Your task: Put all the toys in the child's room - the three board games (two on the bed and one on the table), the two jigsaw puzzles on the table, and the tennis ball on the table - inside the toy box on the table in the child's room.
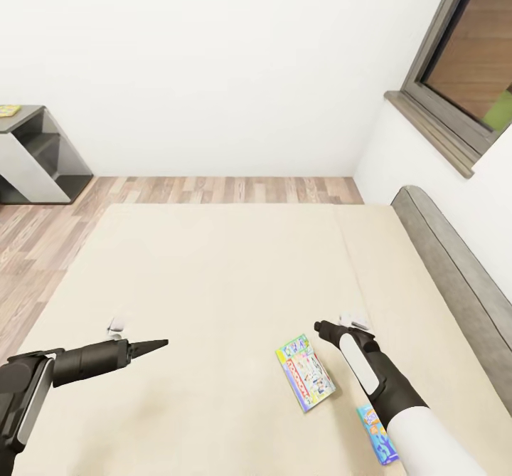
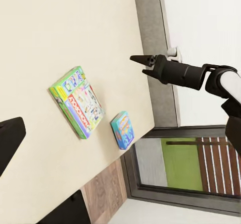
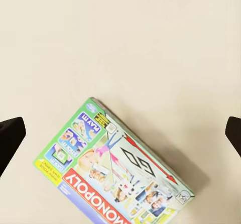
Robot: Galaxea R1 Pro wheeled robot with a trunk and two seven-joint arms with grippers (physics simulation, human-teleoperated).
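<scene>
On the beige mattress (image 1: 213,277) lie two board games, flat and apart from each other: a green-edged Monopoly box (image 1: 306,371) with a red banner, and a small blue box (image 1: 377,433) nearer the robot, partly hidden in the head view by the right forearm. From the right wrist, the Monopoly box (image 3: 113,166) lies directly below, with the two dark fingertips (image 3: 10,141) at opposite edges of the picture, so the right gripper (image 1: 320,328) is spread wide and holds nothing; it hangs above the bed just beside that box. The left gripper (image 1: 153,346) hovers over bare mattress well to the left, its fingers spread wide open with nothing between them. A seam divides the mattress into two sections. The grey headboard (image 1: 455,270) runs along the right side, against a white wall with a dark-framed window (image 1: 469,56). Beyond the bed's far edge are wood-plank floor (image 1: 213,190), a plain white wall, and at far left a dark-grey cabinet (image 1: 35,156).
</scene>
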